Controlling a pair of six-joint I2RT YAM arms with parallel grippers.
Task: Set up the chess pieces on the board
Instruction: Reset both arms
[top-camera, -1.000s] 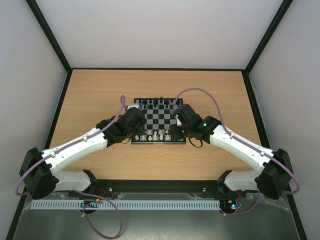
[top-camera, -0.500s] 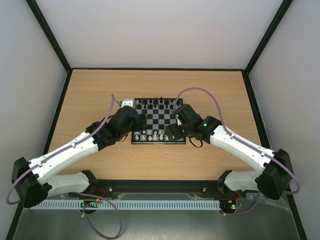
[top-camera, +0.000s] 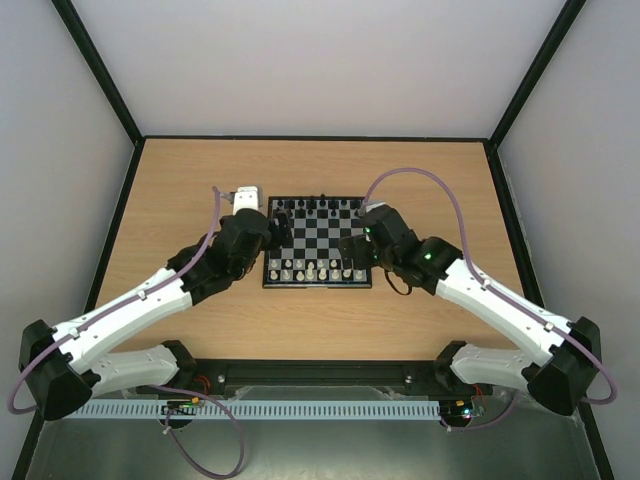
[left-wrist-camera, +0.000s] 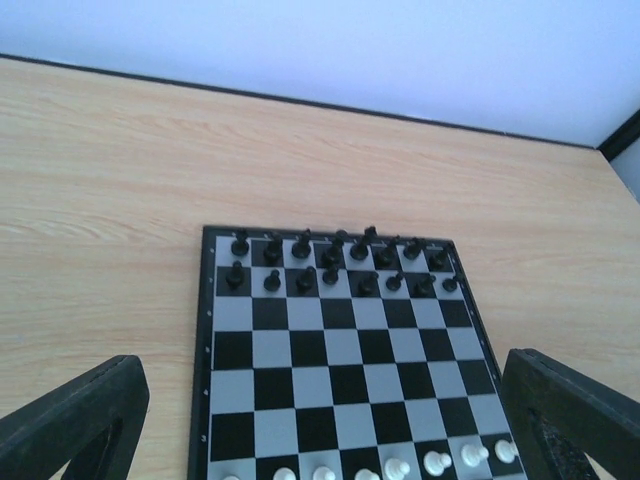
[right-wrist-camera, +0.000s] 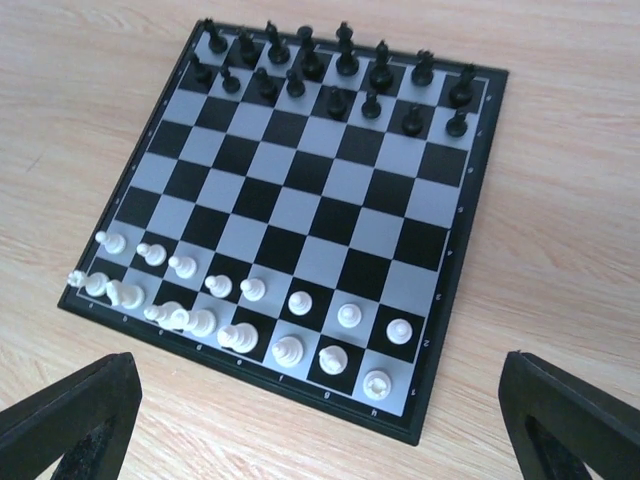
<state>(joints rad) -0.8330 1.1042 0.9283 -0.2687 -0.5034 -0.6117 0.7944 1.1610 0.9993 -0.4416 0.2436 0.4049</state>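
The board (top-camera: 315, 240) lies mid-table between my two arms. White chess pieces (right-wrist-camera: 288, 349) fill its two near rows; the back-row ones stand one to a square. The same white pieces show as a row (left-wrist-camera: 397, 468) at the bottom of the left wrist view and along the board's near edge (top-camera: 310, 270) from above. My left gripper (top-camera: 280, 232) hovers open at the board's left side, its fingers (left-wrist-camera: 75, 420) wide apart and empty. My right gripper (top-camera: 357, 250) is open over the near right corner, with nothing between its fingers (right-wrist-camera: 570, 420).
Black chessmen (right-wrist-camera: 335, 70) occupy the two far rows of the board (left-wrist-camera: 330, 350). Bare wooden table (top-camera: 180, 200) surrounds the board, bounded by a black rim and white walls. Both arms' cables loop above the table beside the board.
Both grippers have opened wide. The left arm has risen and moved slightly forward, by the board's left edge. The right arm has moved up and forward, slightly to the right.
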